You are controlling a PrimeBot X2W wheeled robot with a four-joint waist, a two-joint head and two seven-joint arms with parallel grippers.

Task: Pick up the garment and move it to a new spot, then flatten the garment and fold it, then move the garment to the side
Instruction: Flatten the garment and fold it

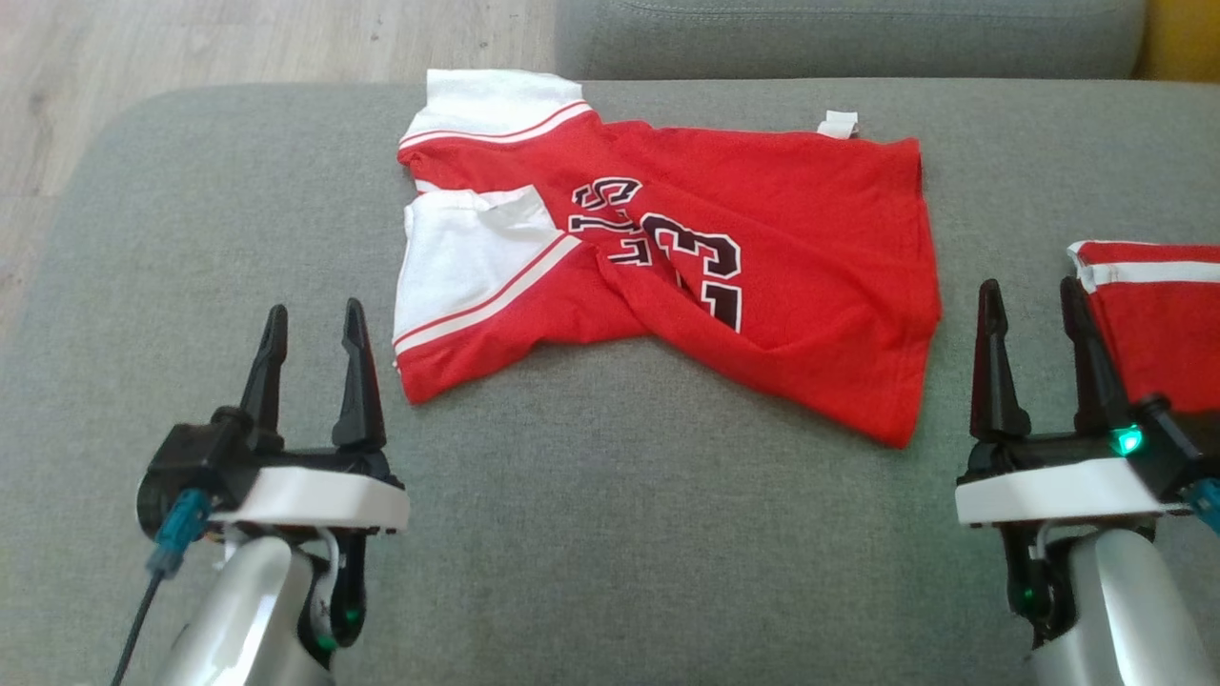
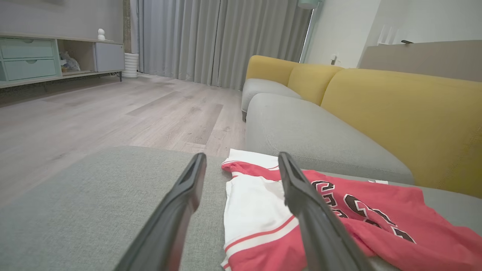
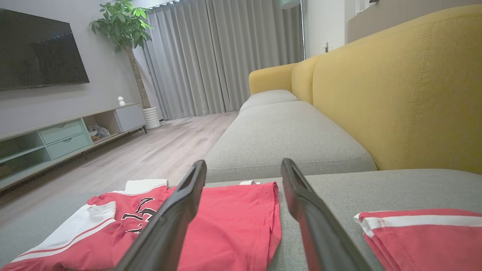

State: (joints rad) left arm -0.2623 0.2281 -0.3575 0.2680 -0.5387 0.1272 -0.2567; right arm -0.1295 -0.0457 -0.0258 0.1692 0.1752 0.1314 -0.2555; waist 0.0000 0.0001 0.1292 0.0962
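At your left, the left fingers (image 1: 357, 372) stand wide and empty over the grey cushion (image 1: 620, 495). The red jersey (image 1: 762, 257) lies rumpled mid-cushion. Your right fingers (image 1: 991, 362) gape too, just beside what may be another folded red garment (image 1: 1158, 324).

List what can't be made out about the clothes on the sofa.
Print on the red jersey: head view, a twisted fold swallows part of it.
The second red garment: head view, cut off by the right edge, its left side behind the right gripper.
Jersey's middle: left wrist view, crossed by the left gripper.
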